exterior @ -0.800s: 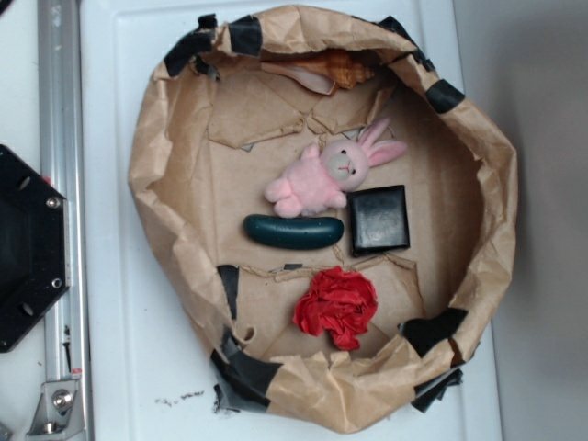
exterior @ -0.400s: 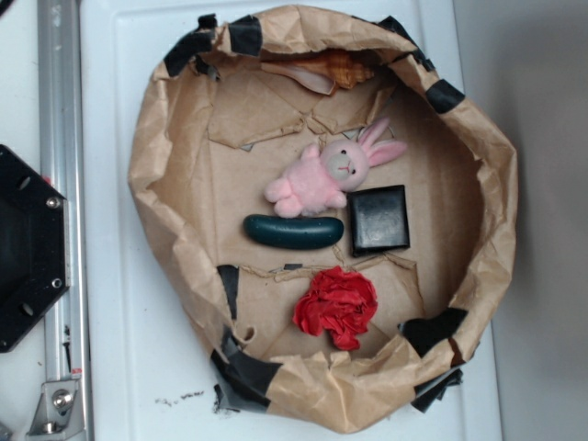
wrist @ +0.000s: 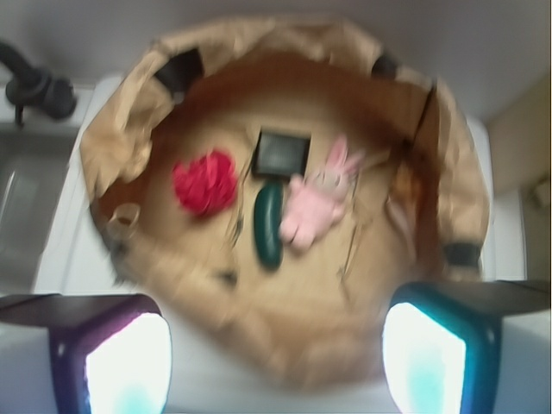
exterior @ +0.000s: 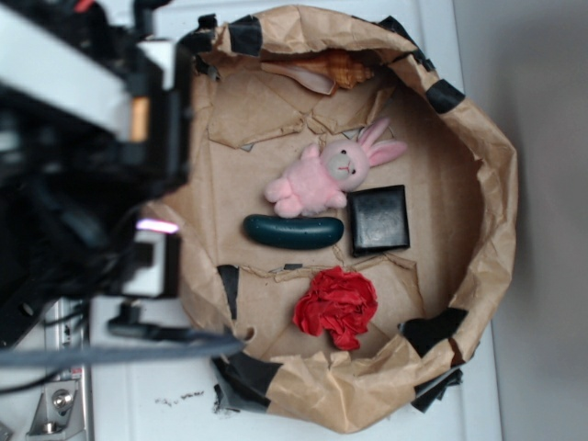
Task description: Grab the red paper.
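The red paper (exterior: 336, 306) is a crumpled bright red wad lying inside a brown paper bowl (exterior: 487, 184), near its front rim. In the blurred wrist view it (wrist: 204, 182) shows at the left of the bowl (wrist: 129, 129). My gripper (exterior: 156, 165) hangs over the bowl's left rim, blurred, well to the left of the red paper and apart from it. In the wrist view the gripper (wrist: 276, 345) has its two lit fingers far apart with nothing between them, so it is open and empty.
Inside the bowl a pink plush bunny (exterior: 322, 175), a black square block (exterior: 378, 219) and a dark green cucumber (exterior: 294, 231) lie just behind the red paper. A shell (exterior: 335, 66) rests at the far rim. A metal rail (exterior: 55, 400) runs along the left.
My arm and gripper have swung into the exterior view from the left, covering the bowl's left rim. The things in the bowl have not moved.
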`<state>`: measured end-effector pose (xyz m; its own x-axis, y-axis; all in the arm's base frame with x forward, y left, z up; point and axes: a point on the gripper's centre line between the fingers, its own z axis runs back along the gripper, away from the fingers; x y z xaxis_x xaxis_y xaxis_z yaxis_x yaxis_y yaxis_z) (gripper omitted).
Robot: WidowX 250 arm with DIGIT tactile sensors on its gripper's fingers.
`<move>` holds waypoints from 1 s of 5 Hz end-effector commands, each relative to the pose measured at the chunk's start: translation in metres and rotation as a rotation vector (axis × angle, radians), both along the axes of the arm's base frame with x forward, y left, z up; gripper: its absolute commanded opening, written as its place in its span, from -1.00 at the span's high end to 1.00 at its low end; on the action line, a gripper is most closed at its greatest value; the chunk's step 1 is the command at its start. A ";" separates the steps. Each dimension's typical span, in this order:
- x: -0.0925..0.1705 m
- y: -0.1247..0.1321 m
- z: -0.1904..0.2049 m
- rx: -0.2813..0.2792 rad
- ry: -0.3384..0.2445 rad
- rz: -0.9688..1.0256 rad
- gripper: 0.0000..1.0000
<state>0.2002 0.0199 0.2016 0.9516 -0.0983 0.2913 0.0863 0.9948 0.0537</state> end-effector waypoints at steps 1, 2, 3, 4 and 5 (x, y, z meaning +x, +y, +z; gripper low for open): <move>0.063 0.005 -0.063 -0.040 0.003 -0.301 -1.00; 0.076 0.004 -0.095 0.037 0.075 -0.530 -1.00; 0.072 -0.019 -0.108 -0.019 0.055 -0.729 -1.00; 0.066 -0.039 -0.120 0.009 0.024 -0.831 -1.00; 0.065 -0.062 -0.131 -0.039 -0.016 -0.938 -1.00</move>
